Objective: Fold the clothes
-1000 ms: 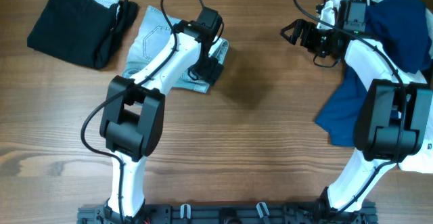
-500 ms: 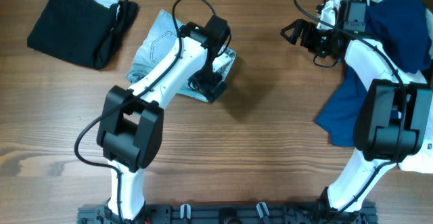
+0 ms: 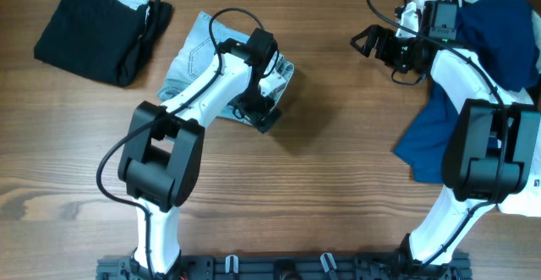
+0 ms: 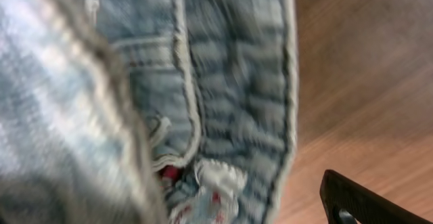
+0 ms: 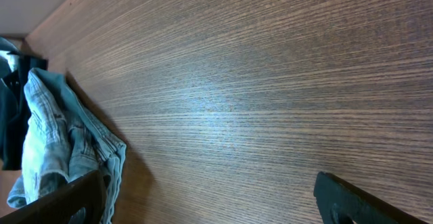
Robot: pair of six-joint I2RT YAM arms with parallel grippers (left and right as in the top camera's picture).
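Crumpled pale denim (image 3: 193,56) beside black garment (image 3: 84,30)

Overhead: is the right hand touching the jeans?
No, the right hand hangs over the table beside the blue garment, well apart from the jeans.

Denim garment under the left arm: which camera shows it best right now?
Overhead. It shows the light-blue denim garment nearly whole, only its right part covered by the left arm. Left wrist gives just a blurred close-up of seams and hem. Right wrist catches it small and sideways at the left frame edge.
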